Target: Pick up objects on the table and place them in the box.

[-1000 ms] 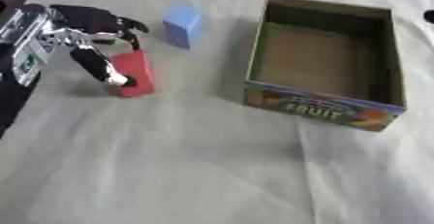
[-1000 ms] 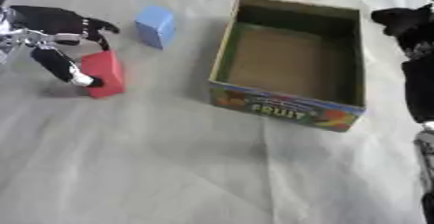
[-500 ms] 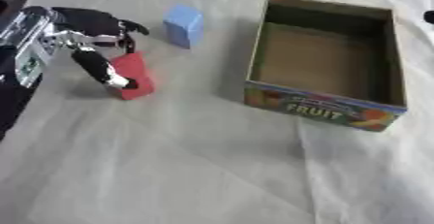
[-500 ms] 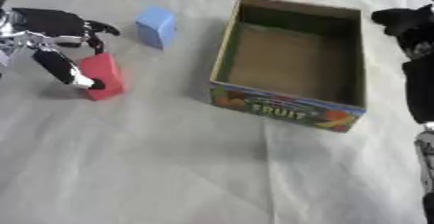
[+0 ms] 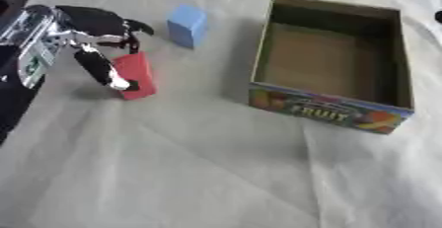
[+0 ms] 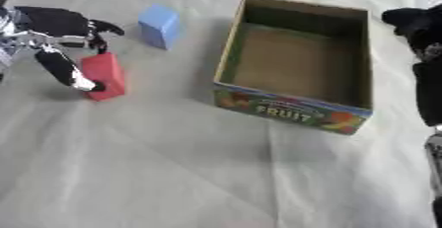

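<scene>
Gripping the red block (image 5: 135,75), the left hand (image 5: 93,29) sits near the surface's left edge, thumb down the block's near-left face, fingers curled over its far top edge. Block stands upright on the cream cloth (image 5: 199,172) covering the surface; whether its base touches the cloth or is just raised, cannot tell. Blue block (image 5: 186,25) stands free beyond and to the right of the hand, toward the far edge, apart from the red one and not touched by any finger. Cardboard box (image 5: 333,108) with "FRUIT" printed on its near wall lies right of centre, open-topped, its brown floor bare; well apart from the red block, with open cloth between. View differences: the right eye view shows most of the robot's right hand (image 6: 416,22) (the left eye view just a dark fingertip at its right edge), a dark shape at the right edge level with the box's far right corner, with black arm running down that edge; its fingers are not readable, cannot tell whether spread or curled. The left eye view shows more of the left forearm (image 5: 33,39), silver casing with a green patch, coming in from the left edge, and a dark mass below it at the edge.
</scene>
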Robot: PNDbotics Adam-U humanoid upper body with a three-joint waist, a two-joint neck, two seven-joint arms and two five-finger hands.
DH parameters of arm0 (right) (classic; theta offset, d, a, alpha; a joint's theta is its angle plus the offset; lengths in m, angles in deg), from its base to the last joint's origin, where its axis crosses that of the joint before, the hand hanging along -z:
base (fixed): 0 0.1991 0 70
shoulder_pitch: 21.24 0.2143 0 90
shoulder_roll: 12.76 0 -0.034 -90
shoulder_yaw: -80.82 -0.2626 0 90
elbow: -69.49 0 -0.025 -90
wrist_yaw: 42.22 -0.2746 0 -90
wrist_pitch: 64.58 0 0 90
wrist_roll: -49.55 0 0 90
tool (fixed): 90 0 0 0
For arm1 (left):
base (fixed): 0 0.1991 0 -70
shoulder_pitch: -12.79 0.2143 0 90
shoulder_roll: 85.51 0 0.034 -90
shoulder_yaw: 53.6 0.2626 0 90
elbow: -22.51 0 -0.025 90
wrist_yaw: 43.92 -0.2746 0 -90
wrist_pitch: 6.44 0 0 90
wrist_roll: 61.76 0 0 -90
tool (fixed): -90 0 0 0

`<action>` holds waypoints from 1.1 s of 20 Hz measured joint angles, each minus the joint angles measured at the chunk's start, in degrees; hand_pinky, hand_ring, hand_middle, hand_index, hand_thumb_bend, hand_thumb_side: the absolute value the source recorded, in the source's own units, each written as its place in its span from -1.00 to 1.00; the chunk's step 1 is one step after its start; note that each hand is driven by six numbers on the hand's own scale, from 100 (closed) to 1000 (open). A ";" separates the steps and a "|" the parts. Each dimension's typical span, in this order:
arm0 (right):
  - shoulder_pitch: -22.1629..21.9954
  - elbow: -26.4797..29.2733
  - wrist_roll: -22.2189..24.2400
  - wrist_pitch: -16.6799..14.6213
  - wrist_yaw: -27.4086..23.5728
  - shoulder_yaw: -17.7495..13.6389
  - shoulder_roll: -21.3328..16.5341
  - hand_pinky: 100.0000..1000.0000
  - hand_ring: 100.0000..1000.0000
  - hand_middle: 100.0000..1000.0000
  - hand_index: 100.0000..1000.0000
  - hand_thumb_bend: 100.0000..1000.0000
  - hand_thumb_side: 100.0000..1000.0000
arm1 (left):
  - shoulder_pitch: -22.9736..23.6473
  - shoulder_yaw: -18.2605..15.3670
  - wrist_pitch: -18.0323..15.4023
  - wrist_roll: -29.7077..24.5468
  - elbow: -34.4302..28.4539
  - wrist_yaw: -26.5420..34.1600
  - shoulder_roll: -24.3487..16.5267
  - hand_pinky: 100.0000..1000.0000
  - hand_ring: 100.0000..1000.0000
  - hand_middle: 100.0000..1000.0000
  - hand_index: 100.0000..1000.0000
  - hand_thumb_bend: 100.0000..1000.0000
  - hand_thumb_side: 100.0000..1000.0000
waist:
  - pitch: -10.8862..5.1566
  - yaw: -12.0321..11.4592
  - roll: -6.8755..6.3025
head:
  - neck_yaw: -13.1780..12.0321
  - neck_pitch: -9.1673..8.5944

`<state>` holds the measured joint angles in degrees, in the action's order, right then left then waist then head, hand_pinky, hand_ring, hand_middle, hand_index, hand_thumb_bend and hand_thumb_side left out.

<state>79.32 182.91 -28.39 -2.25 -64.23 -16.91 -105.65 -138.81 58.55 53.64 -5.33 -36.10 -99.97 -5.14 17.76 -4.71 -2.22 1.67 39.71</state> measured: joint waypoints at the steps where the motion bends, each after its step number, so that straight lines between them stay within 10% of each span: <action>1: 0.00 0.00 0.00 0.00 -0.02 0.00 0.00 0.64 0.43 0.00 0.78 -0.18 0.90 | 0.00 0.00 -0.02 0.02 -0.11 0.00 0.00 0.09 0.16 1.00 -0.11 -0.59 0.06 | -0.01 0.00 0.00 | -0.01 0.00; 22: 1.06 0.00 -0.77 -0.78 -1.83 0.00 -0.14 0.64 0.43 0.01 0.76 -0.18 0.89 | -2.57 -2.55 4.08 -4.08 -7.67 12.11 -0.65 -0.06 0.00 1.00 -0.24 -1.00 -0.33 | -0.07 1.04 0.17 | -1.14 -0.64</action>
<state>80.38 182.91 -29.16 -3.03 -66.06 -16.91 -105.80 -141.38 55.99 57.72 -9.41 -43.77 -87.86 -5.79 17.68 -3.67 -2.04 0.53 39.07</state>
